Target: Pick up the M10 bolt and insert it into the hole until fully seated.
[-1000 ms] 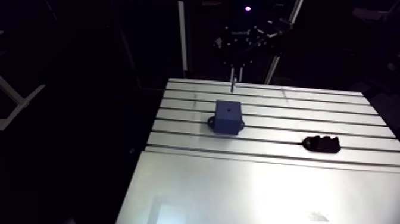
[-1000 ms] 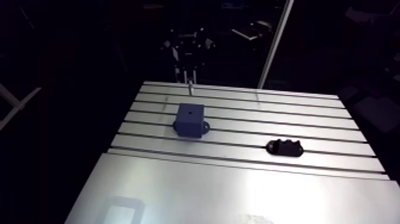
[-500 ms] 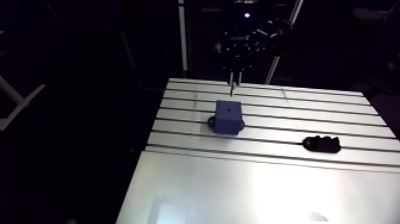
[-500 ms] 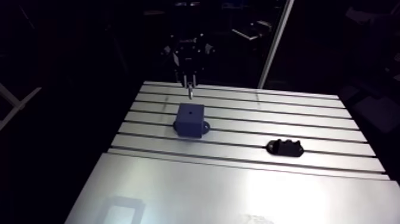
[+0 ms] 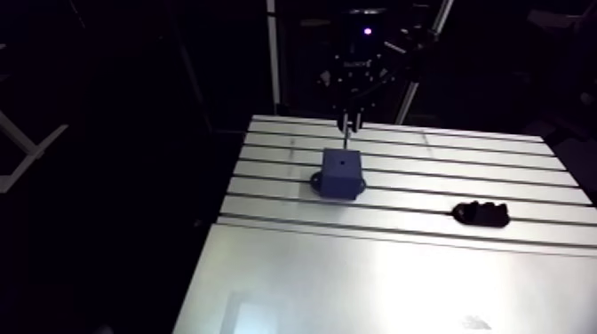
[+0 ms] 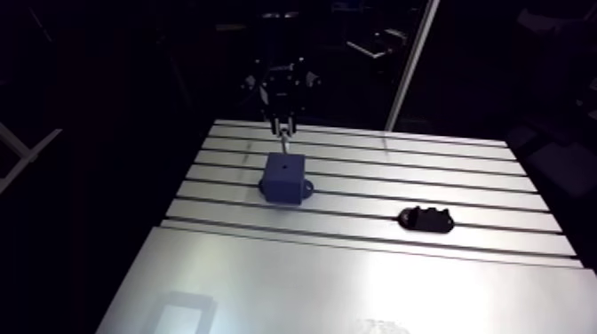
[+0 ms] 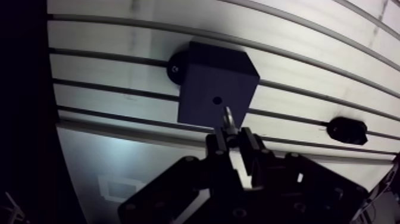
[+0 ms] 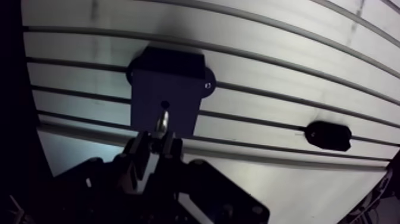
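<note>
M10 bolt (image 7: 228, 117) upright in the claw's (image 7: 233, 138) pinch, long axis vertical, tip down near the blue block's (image 7: 208, 77) hole (image 7: 217, 100).

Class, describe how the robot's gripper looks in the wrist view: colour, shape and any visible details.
The black two-fingered gripper has a blocky, angular body with round fasteners and two slim dark fingers. In the arm view a small violet light glows above it.

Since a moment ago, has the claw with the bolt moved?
Yes. The claw has come down closer to the blue block, which kept its place; the bolt tip now hangs just above its top.
</note>
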Available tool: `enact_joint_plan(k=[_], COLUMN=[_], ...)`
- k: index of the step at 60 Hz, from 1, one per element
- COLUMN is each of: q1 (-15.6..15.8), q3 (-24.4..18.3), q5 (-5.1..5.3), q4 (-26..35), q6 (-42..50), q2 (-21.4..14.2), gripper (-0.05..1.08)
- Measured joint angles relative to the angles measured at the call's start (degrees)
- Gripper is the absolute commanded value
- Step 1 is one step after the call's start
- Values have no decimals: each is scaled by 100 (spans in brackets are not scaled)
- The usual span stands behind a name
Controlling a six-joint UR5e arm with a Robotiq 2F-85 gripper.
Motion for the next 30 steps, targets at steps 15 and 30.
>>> enact_joint_plan(k=[15, 30], q1=[18, 26], q3=[69, 117], q5=[5, 0], q4=[-81, -128], q6=[0, 0], q2=[18, 37], gripper=[108, 108])
